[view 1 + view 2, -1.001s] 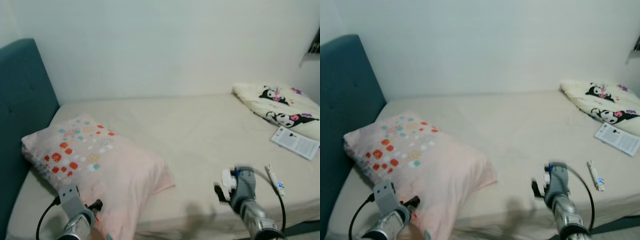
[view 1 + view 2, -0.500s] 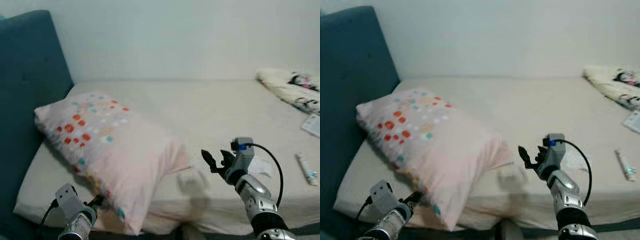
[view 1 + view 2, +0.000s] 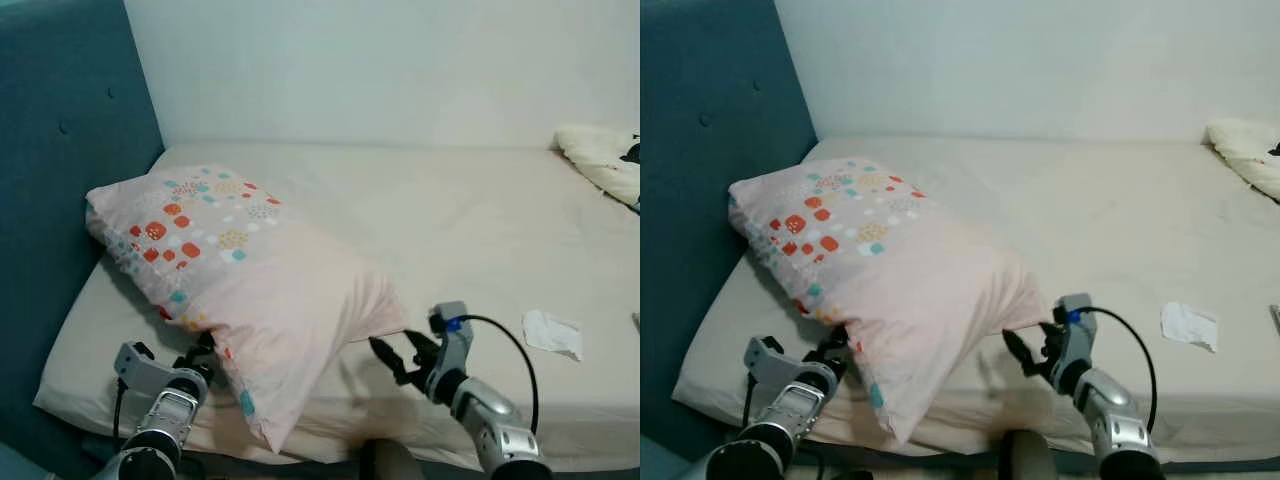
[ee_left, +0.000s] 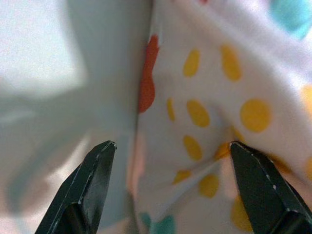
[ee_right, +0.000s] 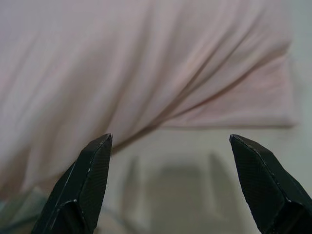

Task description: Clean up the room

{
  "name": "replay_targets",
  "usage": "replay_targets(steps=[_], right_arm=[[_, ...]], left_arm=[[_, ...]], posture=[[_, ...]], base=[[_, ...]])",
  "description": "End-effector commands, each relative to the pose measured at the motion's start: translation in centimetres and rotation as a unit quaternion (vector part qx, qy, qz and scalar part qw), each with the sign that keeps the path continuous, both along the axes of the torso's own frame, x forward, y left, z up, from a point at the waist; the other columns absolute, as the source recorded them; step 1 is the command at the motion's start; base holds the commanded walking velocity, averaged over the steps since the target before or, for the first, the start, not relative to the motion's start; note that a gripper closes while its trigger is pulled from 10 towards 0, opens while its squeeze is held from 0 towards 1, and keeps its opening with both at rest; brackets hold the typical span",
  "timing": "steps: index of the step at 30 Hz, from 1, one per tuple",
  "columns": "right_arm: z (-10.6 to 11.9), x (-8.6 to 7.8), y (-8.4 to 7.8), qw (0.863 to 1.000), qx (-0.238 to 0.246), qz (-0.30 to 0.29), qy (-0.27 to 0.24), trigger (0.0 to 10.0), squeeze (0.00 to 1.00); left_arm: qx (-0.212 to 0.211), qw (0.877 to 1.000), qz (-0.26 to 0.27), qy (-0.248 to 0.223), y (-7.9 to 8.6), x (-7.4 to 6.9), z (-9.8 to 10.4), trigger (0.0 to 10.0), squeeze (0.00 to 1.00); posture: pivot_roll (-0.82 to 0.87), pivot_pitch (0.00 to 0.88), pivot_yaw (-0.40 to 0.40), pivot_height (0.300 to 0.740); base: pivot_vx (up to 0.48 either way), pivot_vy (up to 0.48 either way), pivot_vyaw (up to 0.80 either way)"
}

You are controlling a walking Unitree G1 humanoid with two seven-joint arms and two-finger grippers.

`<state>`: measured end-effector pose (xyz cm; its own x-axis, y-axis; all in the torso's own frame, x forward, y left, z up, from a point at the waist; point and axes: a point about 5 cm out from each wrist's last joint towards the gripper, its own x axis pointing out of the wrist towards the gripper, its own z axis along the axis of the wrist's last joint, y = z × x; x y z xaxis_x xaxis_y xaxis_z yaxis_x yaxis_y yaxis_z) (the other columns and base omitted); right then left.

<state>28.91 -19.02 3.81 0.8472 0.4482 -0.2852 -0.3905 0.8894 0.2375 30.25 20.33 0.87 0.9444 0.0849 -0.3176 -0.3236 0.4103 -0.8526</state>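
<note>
Pillow [image 3: 235, 270], pink with coloured dots, lies askew on bed [image 3: 470, 220] near teal headboard [image 3: 60, 180], one corner hanging over front edge. My left gripper [image 3: 200, 357] at pillow's near left edge, fingers spread wide around dotted fabric. My right gripper [image 3: 392, 360] just short of pillow's right corner, fingers wide apart, holding nothing. Crumpled tissue [image 3: 552, 333] on sheet further right.

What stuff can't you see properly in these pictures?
- Blanket: cut off by the left eye view's right edge, so its pattern can't be made out.
- White scrap on the bed: too small to tell paper from tissue.
- Left gripper: its fingertips are tucked against the pillow, hiding any contact.
- Right gripper, open, short of the pillow's corner.
- Dark round thing: cut off by the bottom edge.
</note>
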Motion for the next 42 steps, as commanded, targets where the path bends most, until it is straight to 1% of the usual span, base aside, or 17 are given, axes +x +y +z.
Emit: replay_targets(steps=[1, 4, 5, 8, 12, 14, 17, 19, 20, 22, 26, 28, 29, 32, 34, 37, 42], right_arm=[[-0.2, -0.2, 0.1, 1.0, -0.006, 0.007, 0.006, 10.0, 0.0], [-0.4, -0.6, 0.5, 1.0, -0.003, 0.012, 0.013, 10.0, 0.0], [-0.4, -0.6, 0.5, 1.0, -0.003, 0.012, 0.013, 10.0, 0.0], [-0.5, -0.7, 0.6, 1.0, -0.005, 0.013, 0.014, 10.0, 0.0], [-0.4, -0.8, 0.8, 1.0, -0.007, 0.013, 0.016, 10.0, 0.0], [-0.3, -0.7, 0.8, 1.0, -0.007, 0.012, 0.016, 10.0, 0.0], [-0.3, -0.7, 0.8, 1.0, -0.008, 0.012, 0.016, 10.0, 0.0], [-0.1, -0.6, 0.9, 1.0, -0.008, 0.011, 0.014, 10.0, 0.0], [-0.1, -0.6, 0.9, 1.0, -0.008, 0.011, 0.014, 10.0, 0.0], [0.1, -0.5, 0.9, 1.0, -0.01, 0.009, 0.011, 10.0, 0.0], [0.3, -0.4, 0.7, 1.0, -0.01, 0.007, 0.009, 10.0, 0.0], [0.6, -0.3, 0.5, 1.0, -0.01, 0.004, 0.005, 10.0, 0.0], [0.6, -0.3, 0.5, 1.0, -0.01, 0.004, 0.005, 10.0, 0.0], [0.9, -0.2, 0.5, 1.0, -0.01, 0.003, 0.0, 10.0, 0.0], [0.9, -0.2, 0.5, 1.0, -0.01, 0.003, 0.0, 10.0, 0.0], [0.9, -0.2, 0.6, 1.0, -0.01, 0.004, 0.001, 10.0, 0.0], [0.7, -0.3, 0.8, 1.0, -0.018, 0.003, 0.002, 10.0, 0.0]], left_arm=[[-0.007, 1.0, 0.005, -0.013, 0.5, 0.2, 0.3, 10.0, 0.0], [0.023, 0.999, 0.034, -0.018, 2.8, -0.5, 0.4, 10.0, 0.0], [0.023, 0.999, 0.034, -0.018, 2.8, -0.5, 0.4, 10.0, 0.0], [0.041, 0.998, 0.05, -0.019, 4.5, -0.7, 0.8, 10.0, 0.0], [0.034, 0.998, 0.027, -0.054, 4.7, -0.2, 1.6, 10.0, 0.0], [0.02, 0.997, 0.0, -0.079, 3.9, 0.2, 2.0, 10.0, 0.0], [0.015, 0.996, -0.015, -0.087, 3.3, 0.4, 2.0, 10.0, 0.0], [0.012, 0.995, -0.048, -0.092, 1.7, 0.6, 1.9, 10.0, 0.0], [0.012, 0.995, -0.048, -0.092, 1.7, 0.6, 1.9, 10.0, 0.0], [0.017, 0.993, -0.082, -0.088, -0.2, 0.8, 1.5, 10.0, 0.0], [0.017, 0.991, -0.1, -0.086, -1.6, 0.9, 1.3, 10.0, 0.0], [0.023, 0.988, -0.125, -0.083, -3.2, 1.0, 1.2, 10.0, 0.0], [0.023, 0.988, -0.125, -0.083, -3.2, 1.0, 1.2, 10.0, 0.0], [0.02, 0.986, -0.14, -0.087, -4.6, 1.2, 1.3, 10.0, 0.0], [0.014, 0.986, -0.138, -0.091, -4.8, 1.3, 1.5, 10.0, 0.0], [-0.014, 0.982, -0.139, -0.124, -6.2, 2.3, 2.7, 10.0, 0.0], [-0.023, 0.975, -0.157, -0.155, -7.4, 3.0, 3.8, 10.0, 0.0]], posture=[[-0.04, 0.0, -0.02, 0.506], [-0.03, 0.0, -0.021, 0.486], [-0.03, 0.0, -0.021, 0.486], [-0.02, 0.0, -0.017, 0.471], [-0.01, 0.0, -0.016, 0.451], [-0.01, 0.0, -0.016, 0.441], [-0.01, 0.0, -0.016, 0.436], [-0.01, 0.0, -0.015, 0.426], [-0.01, 0.0, -0.015, 0.426], [-0.02, 0.0, -0.016, 0.416], [-0.02, 0.0, -0.017, 0.406], [-0.03, 0.0, -0.017, 0.396], [-0.03, 0.0, -0.017, 0.396], [-0.03, 0.0, -0.017, 0.381], [-0.03, 0.0, -0.017, 0.376], [-0.03, 0.0, -0.017, 0.356], [-0.03, 0.0, -0.017, 0.346]], base=[[0.0, 0.0, 0.0], [0.0, 0.0, 0.0], [0.0, 0.0, 0.0], [0.0, 0.0, 0.0], [0.0, 0.0, 0.0], [0.0, 0.0, 0.0], [0.0, 0.0, 0.0], [0.0, 0.0, 0.0], [0.0, 0.0, 0.0], [0.0, 0.0, 0.0], [0.0, 0.0, 0.0], [0.0, 0.0, 0.0], [0.0, 0.0, 0.0], [0.0, 0.0, 0.0], [0.0, 0.0, 0.0], [0.0, 0.0, 0.0], [0.0, 0.0, 0.0]])
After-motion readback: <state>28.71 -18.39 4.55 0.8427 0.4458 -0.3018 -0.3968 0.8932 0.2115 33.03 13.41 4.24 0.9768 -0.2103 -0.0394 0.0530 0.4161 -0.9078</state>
